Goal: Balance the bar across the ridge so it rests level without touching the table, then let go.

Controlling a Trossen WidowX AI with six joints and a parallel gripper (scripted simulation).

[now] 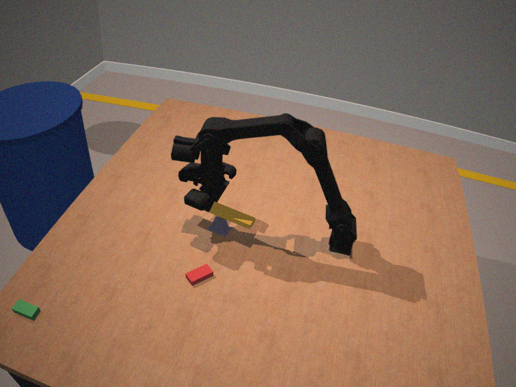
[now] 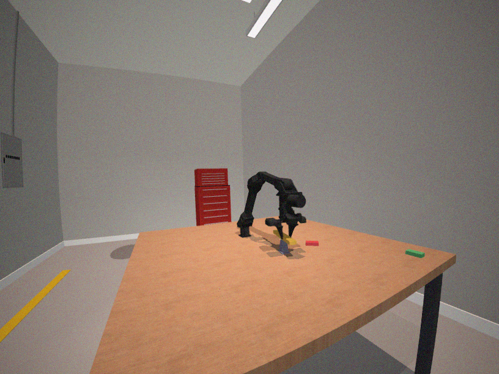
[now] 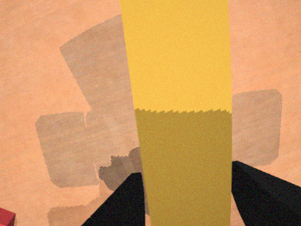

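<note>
The yellow bar (image 1: 233,214) (image 2: 290,241) (image 3: 181,74) lies across the top of the small blue ridge (image 1: 219,227) (image 2: 284,247), clear of the table. It looks about level, but I cannot tell exactly. The bar hides the ridge in the wrist view, so the exact contact and centring are unclear. My gripper (image 1: 213,205) (image 2: 285,236) (image 3: 185,176) points down over the bar and is slightly open, with one finger on each side. A thin gap shows beside the left finger in the wrist view; the right finger is very close to the bar's edge.
A red block (image 1: 199,273) (image 2: 312,242) (image 3: 5,218) lies on the table near the ridge. A green block (image 1: 26,308) (image 2: 414,253) lies farther off, near the table's edge. A blue bin (image 1: 41,166) stands beside the table.
</note>
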